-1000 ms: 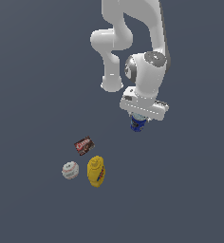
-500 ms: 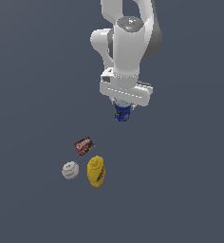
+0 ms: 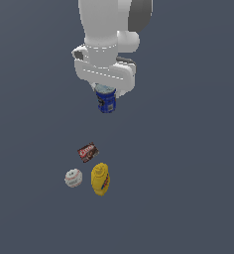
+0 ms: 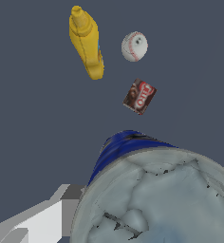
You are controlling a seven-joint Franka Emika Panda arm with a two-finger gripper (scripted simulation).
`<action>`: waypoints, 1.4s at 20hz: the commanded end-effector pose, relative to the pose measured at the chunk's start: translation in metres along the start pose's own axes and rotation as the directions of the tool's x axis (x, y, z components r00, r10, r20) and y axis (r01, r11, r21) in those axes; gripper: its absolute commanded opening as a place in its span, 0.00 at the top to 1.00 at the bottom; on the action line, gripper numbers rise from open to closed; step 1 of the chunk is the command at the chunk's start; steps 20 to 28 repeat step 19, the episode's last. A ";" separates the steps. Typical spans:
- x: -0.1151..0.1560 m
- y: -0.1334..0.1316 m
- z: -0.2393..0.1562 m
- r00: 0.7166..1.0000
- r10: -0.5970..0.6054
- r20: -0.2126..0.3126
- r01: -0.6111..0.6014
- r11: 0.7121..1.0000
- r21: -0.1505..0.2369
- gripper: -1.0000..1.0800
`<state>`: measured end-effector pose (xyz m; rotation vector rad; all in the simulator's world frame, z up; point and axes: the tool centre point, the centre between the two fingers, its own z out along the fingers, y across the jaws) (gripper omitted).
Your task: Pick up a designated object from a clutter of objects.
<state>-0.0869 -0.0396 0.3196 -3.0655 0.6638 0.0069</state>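
The designated object, a dark-blue can [image 3: 106,101] with a pale top, hangs in the air under the white hand, well above the floor. My gripper [image 3: 105,93] is shut on it, and the hand hides the fingertips in the exterior view. Close up in the wrist view, the can's pale crinkled top [image 4: 156,199] fills the lower right of the frame, with one white finger [image 4: 42,218] against its side. The rest of the clutter of objects lies on the floor below: a dark brown-red box [image 3: 88,152], a white baseball [image 3: 73,177] and a yellow bottle [image 3: 100,178].
The wrist view shows the same three things lying apart from each other: the yellow bottle [image 4: 87,42], the baseball [image 4: 134,46] and the box [image 4: 140,96]. The floor around them is plain dark grey.
The arm has swung toward the exterior view's left and slightly upward, carrying the blue can with it. The box, ball and bottle have not moved.
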 end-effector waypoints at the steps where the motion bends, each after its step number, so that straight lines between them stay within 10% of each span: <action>1: 0.009 0.019 -0.023 1.000 0.000 -0.003 0.000 1.000 0.000 1.00; 12: 0.038 0.071 -0.082 1.000 0.000 -0.005 0.000 1.000 -0.004 1.00; 28: 0.043 0.079 -0.091 1.000 0.000 -0.005 0.000 1.000 -0.004 1.00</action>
